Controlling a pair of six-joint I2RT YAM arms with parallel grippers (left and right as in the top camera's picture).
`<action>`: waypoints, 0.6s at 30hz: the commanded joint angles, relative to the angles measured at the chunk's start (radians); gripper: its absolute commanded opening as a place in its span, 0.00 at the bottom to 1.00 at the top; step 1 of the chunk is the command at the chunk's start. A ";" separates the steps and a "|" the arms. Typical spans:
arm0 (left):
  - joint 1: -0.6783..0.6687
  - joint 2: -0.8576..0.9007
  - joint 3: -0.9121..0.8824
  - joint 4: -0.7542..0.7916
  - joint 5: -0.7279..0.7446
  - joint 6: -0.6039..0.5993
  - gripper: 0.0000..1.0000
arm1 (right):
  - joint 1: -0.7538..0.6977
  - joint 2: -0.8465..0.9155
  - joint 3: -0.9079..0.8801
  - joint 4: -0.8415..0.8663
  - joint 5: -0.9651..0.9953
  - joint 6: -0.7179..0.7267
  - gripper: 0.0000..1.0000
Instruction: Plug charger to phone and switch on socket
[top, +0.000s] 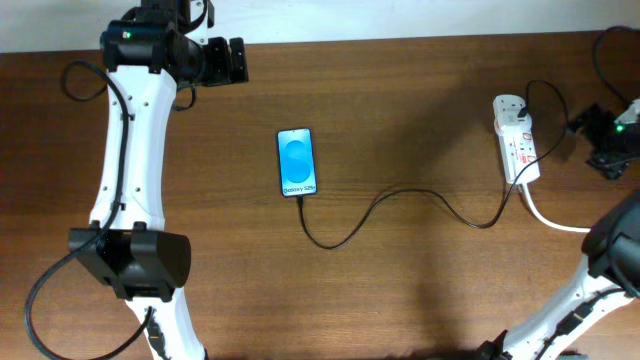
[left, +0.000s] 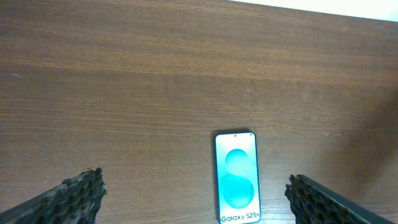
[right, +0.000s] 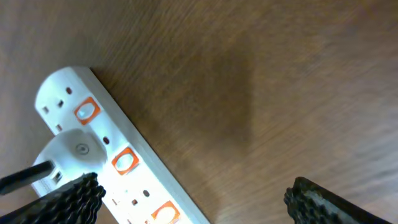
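Observation:
The phone (top: 297, 162) lies flat mid-table, blue screen up; it also shows in the left wrist view (left: 236, 185). The thin black charger cable (top: 400, 196) runs from the phone's near end across the table to a white adapter in the socket (top: 517, 143). The socket shows in the right wrist view (right: 124, 168) with orange-red switches. My left gripper (top: 236, 61) is open and empty at the table's far left edge, its fingers (left: 193, 199) apart above the table. My right gripper (top: 600, 140) is open and empty just right of the socket, its fingers (right: 193, 199) wide.
The socket's thick white cord (top: 550, 217) curves toward the right arm's base. Black arm cables loop at the far right (top: 610, 50) and along the left arm (top: 75, 80). The wooden table's far edge (top: 400, 38) meets a white wall.

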 joint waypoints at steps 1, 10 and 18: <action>0.000 0.002 0.004 -0.002 -0.007 0.002 0.99 | 0.037 0.046 0.007 0.018 0.002 -0.021 0.98; 0.000 0.002 0.004 -0.002 -0.007 0.002 1.00 | 0.093 0.091 0.006 0.045 0.058 -0.035 0.98; 0.000 0.002 0.005 -0.002 -0.007 0.002 0.99 | 0.093 0.121 0.006 0.018 0.059 -0.036 0.98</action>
